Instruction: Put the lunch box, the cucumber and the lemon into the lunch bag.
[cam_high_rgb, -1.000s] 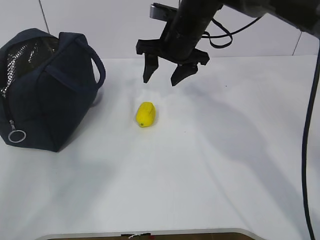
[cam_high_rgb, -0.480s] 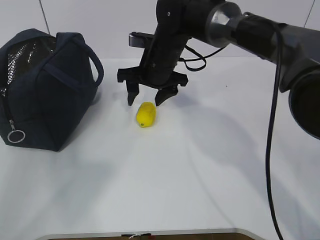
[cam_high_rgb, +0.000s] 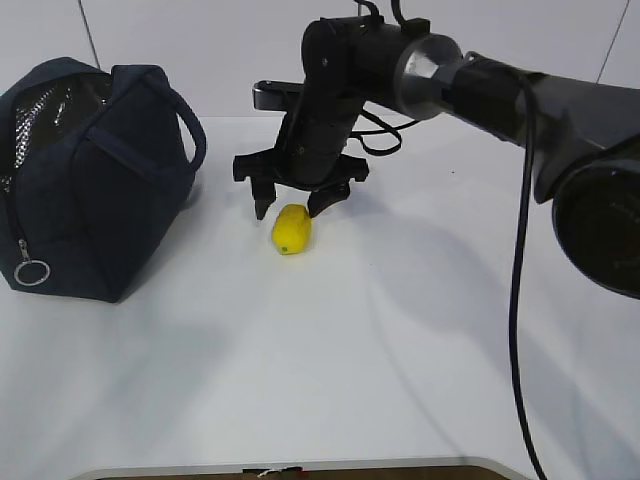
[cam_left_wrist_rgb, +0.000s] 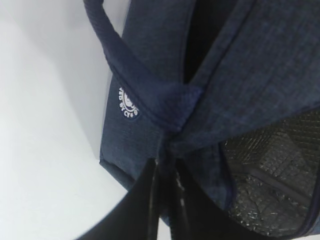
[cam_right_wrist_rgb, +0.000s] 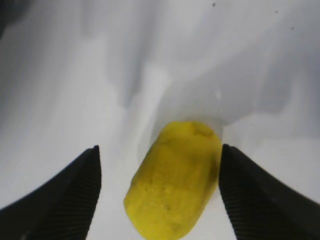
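The yellow lemon lies on the white table, right of the navy lunch bag. My right gripper is open and low over the lemon, one finger on each side. In the right wrist view the lemon sits between the spread fingers, not gripped. My left gripper is shut on the lunch bag's rim fabric below a handle; it is hidden in the exterior view. The bag's top is open, with its foil lining showing. The lunch box and the cucumber are out of view.
The bag's zipper ring pull hangs at its near left end. A bag handle loops toward the lemon. The right arm's cable hangs over the right side of the white table.
My right gripper has come down and to the left, from above the table to straddling the lemon, still open. The bag and lemon have not moved.
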